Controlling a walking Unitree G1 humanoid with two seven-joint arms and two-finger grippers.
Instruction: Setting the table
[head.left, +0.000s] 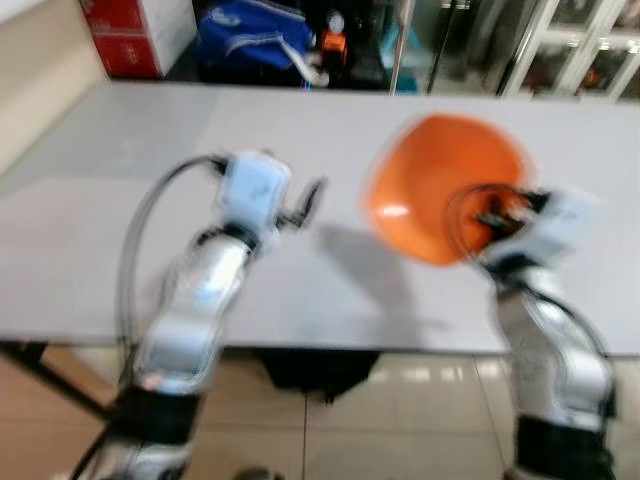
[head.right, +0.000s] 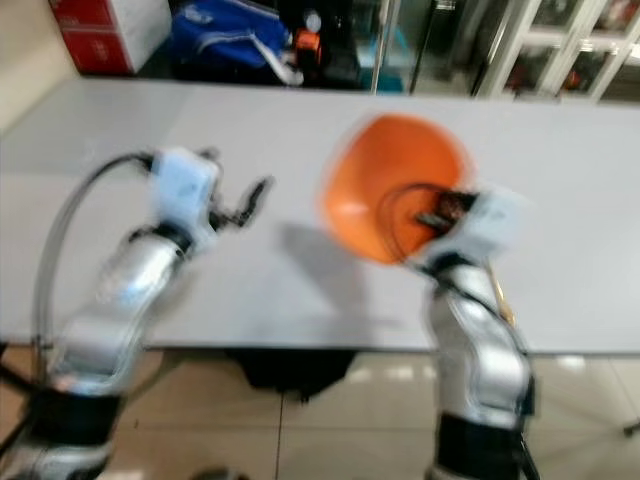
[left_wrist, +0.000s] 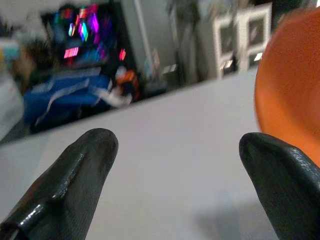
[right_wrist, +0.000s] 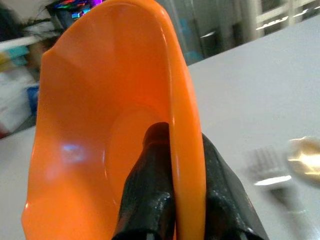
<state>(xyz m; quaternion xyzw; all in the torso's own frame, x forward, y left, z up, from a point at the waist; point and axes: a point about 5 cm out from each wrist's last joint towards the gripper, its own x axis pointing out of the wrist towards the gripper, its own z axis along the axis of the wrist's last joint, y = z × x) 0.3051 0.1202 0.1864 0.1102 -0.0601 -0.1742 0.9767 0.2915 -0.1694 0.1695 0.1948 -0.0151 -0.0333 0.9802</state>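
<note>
On the left, the left tool (head.left: 312, 196) is held above the white table (head.left: 120, 200) with its two black fingers (left_wrist: 85, 165) spread apart and nothing between them. To its right, one orange bowl (head.left: 440, 180) is carried tilted on edge above the table, well clear of the surface, with a shadow cast below it. Its rim is pinched by the right tool (right_wrist: 172, 200), one finger inside the bowl and one behind it. On the table beyond the bowl, one fork (right_wrist: 267, 167) can be made out beside a pale, shiny object too blurred to name.

The step in hand is judged to be the carrying of the bowl to its place setting. For the next move, the bowl would need to be levelled, lowered flat onto the table near the fork, and only then released.

Counted: one bowl, one fork, two tools.
</note>
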